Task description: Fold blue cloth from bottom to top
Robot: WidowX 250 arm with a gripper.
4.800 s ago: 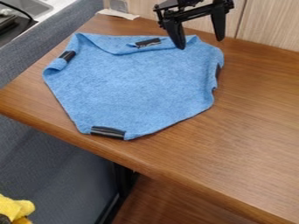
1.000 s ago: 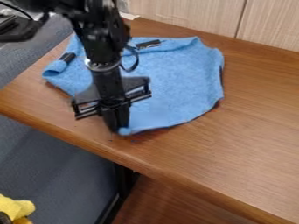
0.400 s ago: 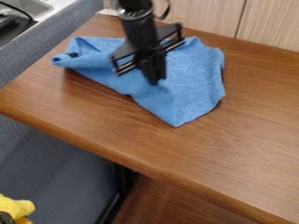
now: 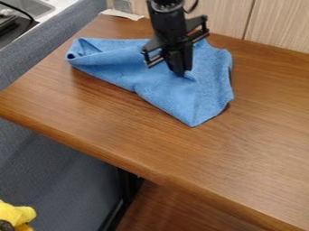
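Here's the room around the fingers (image 4: 180, 70): the brown wood-grain bench (image 4: 157, 144) runs beneath them and spreads out to their right, its rounded edge cutting diagonally below. Just beyond the fingers stands a pale wood-grain wall (image 4: 278, 28), split by a dark upright seam (image 4: 249, 20) up and to their right. Swing well left, and there's a blue-grey textured partition (image 4: 45, 49), with a silver metal sink (image 4: 31, 5) past it. Down below the fingers, a black support (image 4: 127, 182) stands beside a lower brown wooden surface (image 4: 187, 210). Soft light glazes the wood to their lower right.
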